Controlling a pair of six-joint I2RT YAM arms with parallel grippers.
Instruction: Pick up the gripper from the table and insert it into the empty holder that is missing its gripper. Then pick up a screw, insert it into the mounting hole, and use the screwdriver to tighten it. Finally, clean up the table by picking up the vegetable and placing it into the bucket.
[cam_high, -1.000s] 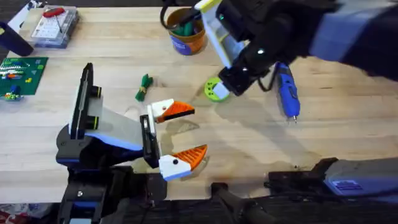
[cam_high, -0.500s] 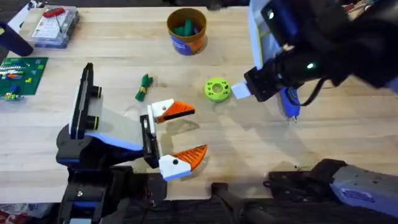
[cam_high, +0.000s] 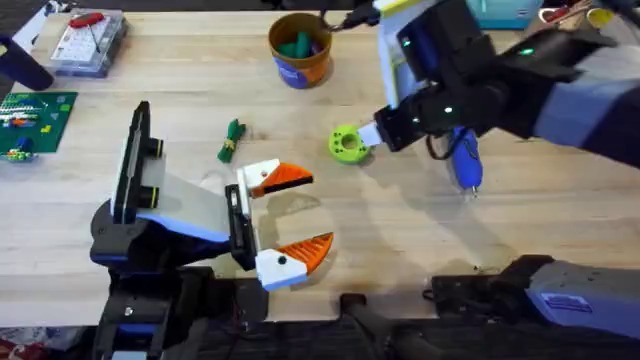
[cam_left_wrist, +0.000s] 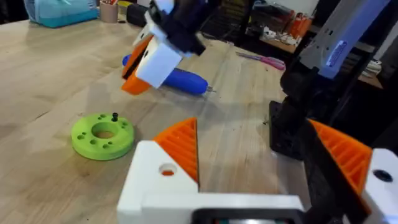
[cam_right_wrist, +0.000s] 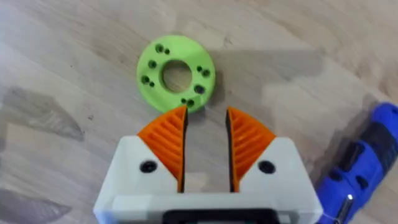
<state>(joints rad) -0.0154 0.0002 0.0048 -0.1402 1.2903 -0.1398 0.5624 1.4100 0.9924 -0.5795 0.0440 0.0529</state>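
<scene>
We see the left gripper (cam_high: 297, 214) fairly high over the surface (cam_high: 560, 230), fingers wide apart and holding nothing. The vegetable (cam_high: 231, 140) lies at its eleven o'clock. The bucket (cam_high: 300, 48) stands at twelve o'clock. The green disc (cam_high: 348, 143) lies flat, and the right gripper (cam_right_wrist: 205, 124) hangs just beside it, fingers a little apart, empty.

You get bright, even overhead light; soft shadows fall beside the lime-green disc (cam_right_wrist: 176, 74), and the right arm (cam_high: 560, 85) looks blurred.
</scene>
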